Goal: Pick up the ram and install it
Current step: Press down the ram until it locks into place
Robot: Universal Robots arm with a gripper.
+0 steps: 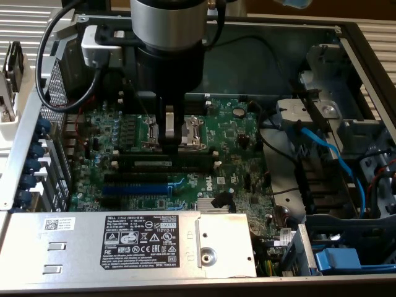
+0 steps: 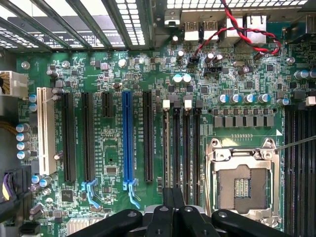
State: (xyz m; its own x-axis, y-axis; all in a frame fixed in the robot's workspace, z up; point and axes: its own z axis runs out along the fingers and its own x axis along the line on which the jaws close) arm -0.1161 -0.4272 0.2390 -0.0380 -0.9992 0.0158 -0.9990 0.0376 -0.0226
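In the exterior view the ram [image 1: 166, 164], a long dark stick with a whitish label strip, lies along the black memory slots [image 1: 167, 158] on the green motherboard [image 1: 238, 133]. Whether it is clipped in I cannot tell. My gripper [image 1: 170, 137] hangs just above the board, over the near edge of the CPU socket [image 1: 185, 131] and slightly behind the ram, apart from it. In the wrist view my gripper [image 2: 173, 193] is shut with nothing between its black fingers, pointing at the memory slots [image 2: 180, 148] with white end clips.
A blue expansion slot [image 1: 136, 186] [image 2: 127, 140] lies beside the memory slots. The grey power supply box [image 1: 124, 244] stands at the front, blue cables [image 1: 328, 154] and drive bays on the exterior view's right. A red-black twisted wire [image 2: 237, 29] crosses near the rear ports.
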